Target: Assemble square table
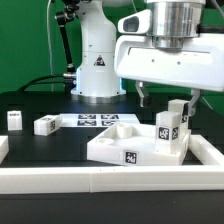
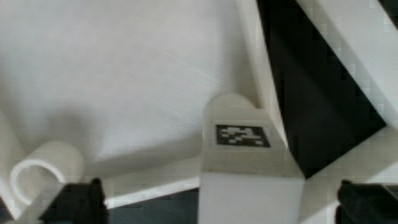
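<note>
The white square tabletop [image 1: 118, 143] lies upside down on the black surface, towards the exterior view's right. Two white legs stand upright at its right side, one [image 1: 166, 131] with its tag showing and one [image 1: 181, 113] behind it. Two more legs [image 1: 14, 119] [image 1: 46, 124] lie loose at the exterior view's left. My gripper [image 1: 170, 98] hangs just above the upright legs. In the wrist view my gripper [image 2: 217, 200] is open, with a tagged leg [image 2: 246, 150] between the dark fingertips [image 2: 71, 200] and a gap on each side. The tabletop [image 2: 125, 90] fills the background.
The marker board [image 1: 95, 120] lies flat behind the tabletop. The arm's white base [image 1: 98, 62] stands at the back. A long white rail [image 1: 110, 182] borders the front and right of the black surface.
</note>
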